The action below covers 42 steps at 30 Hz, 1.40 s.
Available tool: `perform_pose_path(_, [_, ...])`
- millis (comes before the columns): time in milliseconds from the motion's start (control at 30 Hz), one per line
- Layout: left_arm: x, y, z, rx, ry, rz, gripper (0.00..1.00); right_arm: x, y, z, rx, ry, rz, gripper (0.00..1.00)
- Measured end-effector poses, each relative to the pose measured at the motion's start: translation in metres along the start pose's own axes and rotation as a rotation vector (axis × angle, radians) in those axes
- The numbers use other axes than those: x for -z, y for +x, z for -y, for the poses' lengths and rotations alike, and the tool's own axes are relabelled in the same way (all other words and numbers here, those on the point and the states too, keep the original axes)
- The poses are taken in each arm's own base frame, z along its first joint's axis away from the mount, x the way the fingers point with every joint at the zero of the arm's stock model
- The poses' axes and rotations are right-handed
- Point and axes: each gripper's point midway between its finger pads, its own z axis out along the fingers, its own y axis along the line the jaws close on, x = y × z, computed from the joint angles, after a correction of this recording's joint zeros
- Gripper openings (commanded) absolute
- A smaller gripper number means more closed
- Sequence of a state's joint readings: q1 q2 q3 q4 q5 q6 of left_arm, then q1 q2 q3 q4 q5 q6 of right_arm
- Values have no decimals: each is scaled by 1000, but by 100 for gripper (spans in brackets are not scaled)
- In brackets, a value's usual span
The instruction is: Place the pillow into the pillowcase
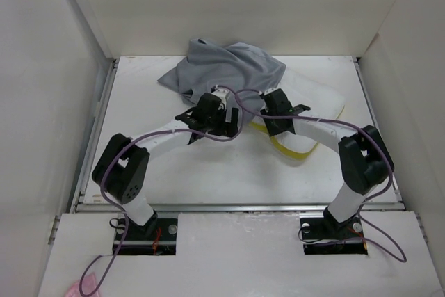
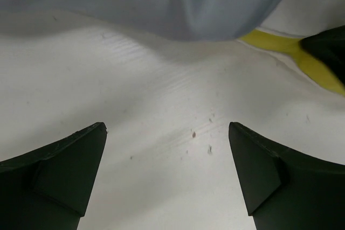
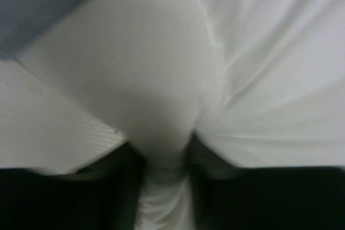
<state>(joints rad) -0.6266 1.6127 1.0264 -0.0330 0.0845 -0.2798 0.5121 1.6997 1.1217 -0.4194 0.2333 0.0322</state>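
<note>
The grey pillowcase [image 1: 222, 69] lies crumpled at the back middle of the table, its right part draped over the white pillow [image 1: 316, 99]. The pillow's yellow band [image 1: 292, 148] shows at its near edge. My left gripper [image 1: 221, 117] is open and empty, just in front of the pillowcase's near edge [image 2: 178, 4], above bare table. My right gripper [image 1: 272, 110] is shut on a pinched fold of the pillow's white fabric [image 3: 164, 149] at the pillow's left near edge. The yellow band also shows in the left wrist view [image 2: 291, 49].
White walls [image 1: 49, 88] close in the table on the left, back and right. A metal rail [image 1: 236, 206] runs along the table's near edge. Purple cables [image 1: 243, 102] loop over both arms.
</note>
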Motion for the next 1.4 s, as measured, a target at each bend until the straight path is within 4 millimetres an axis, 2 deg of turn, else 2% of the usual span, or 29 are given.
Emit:
perform_pose_path(33, [-5, -2, 1, 2, -5, 13, 95, -1, -1, 1, 1, 2, 1, 8])
perform_pose_path(167, [-23, -14, 4, 4, -12, 85, 94, 6, -12, 0, -18, -22, 42, 1])
perform_pose_path(267, [-40, -20, 6, -2, -18, 100, 86, 12, -17, -4, -21, -71, 62, 0])
perform_pose_path(367, [-57, -22, 7, -14, -34, 101, 84, 16, -20, -13, -21, -131, 76, 0])
perform_pose_path(433, [-62, -19, 6, -21, -50, 96, 79, 19, -22, -19, -21, -168, 85, 0])
perform_pose_path(567, [-63, -18, 9, -34, -70, 106, 61, 22, -25, -24, -29, -211, 92, 0])
perform_pose_path(767, [-62, -23, -2, -30, -162, 139, 51, 29, -29, -27, -44, -248, 108, 0])
perform_pose_path(967, [-70, -42, -2, -24, -195, 174, 48, 42, -39, -29, -53, -285, 154, 0])
perform_pose_path(1067, [-72, -40, -2, -30, -195, 166, 48, 45, -42, -33, -61, -308, 165, 0])
perform_pose_path(1200, [-73, -39, -2, -40, -197, 162, 56, 48, -46, -35, -76, -327, 172, 0])
perform_pose_path(1300, [-73, -38, 0, -48, -201, 162, 58, 51, -52, -35, -93, -333, 183, 0])
perform_pose_path(1400, [-72, -39, -2, -53, -220, 170, 48, 53, -56, -38, -102, -355, 189, 0])
